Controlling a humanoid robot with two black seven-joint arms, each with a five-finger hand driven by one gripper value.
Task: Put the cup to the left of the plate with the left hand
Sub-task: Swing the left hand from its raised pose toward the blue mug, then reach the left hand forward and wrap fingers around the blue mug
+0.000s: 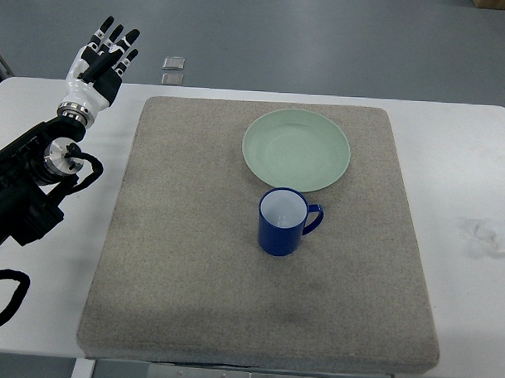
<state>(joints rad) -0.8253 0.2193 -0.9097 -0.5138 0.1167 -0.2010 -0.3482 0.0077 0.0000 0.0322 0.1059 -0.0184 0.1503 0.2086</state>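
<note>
cup (pixel 283 223) sits blue and upright on the mat (pixel 192 261) just below the green plate (pixel 296 149), handle to the right, so my left hand (pixel 99 61), loose and holding nothing far away, should grab its round side.

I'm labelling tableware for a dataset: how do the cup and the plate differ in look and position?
The cup is dark blue with a white inside; the plate is pale green throughout. The cup is tall-walled with a handle pointing to the picture's right; the plate is wide, shallow and has no handle. The cup stands nearer the robot, just in front of the plate. Both are round, upright, empty, and rest on the grey mat.
</note>
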